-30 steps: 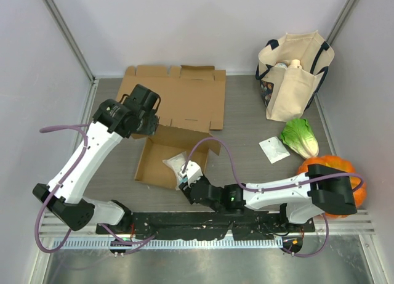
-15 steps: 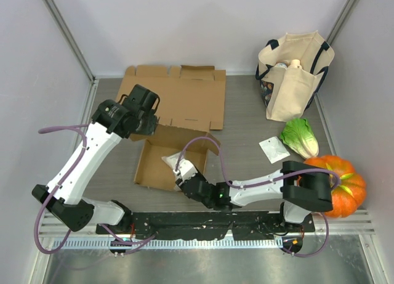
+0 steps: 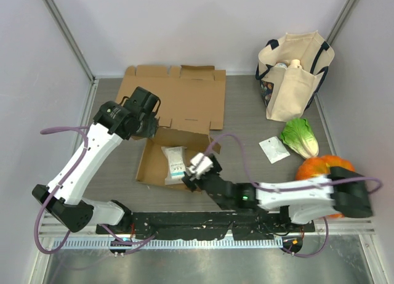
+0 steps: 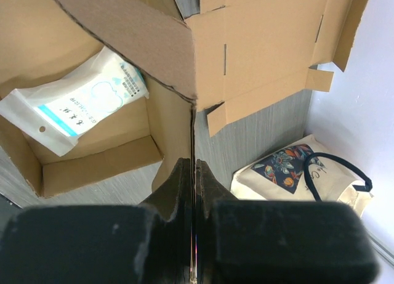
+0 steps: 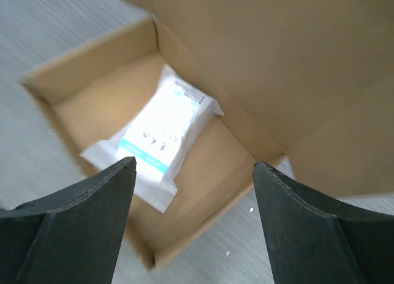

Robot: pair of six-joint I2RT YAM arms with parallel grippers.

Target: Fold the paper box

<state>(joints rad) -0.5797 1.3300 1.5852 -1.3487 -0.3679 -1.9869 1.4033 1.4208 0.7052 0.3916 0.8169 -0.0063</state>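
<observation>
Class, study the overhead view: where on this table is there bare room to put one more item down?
The bare strip of table between the cardboard box and the tote bag is free. Crowded: the right side, with cabbage, packet and pumpkin close together.

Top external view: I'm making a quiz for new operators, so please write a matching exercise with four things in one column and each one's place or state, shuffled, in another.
Column one:
1. white pouch
2. tote bag
3. left claw
4. right claw

Column two:
A. open, holding nothing
B. standing at the far right
C. lying inside the cardboard box
D. shut on a wall of that box

Pairs: 1-C, 2-B, 3-D, 4-A
</observation>
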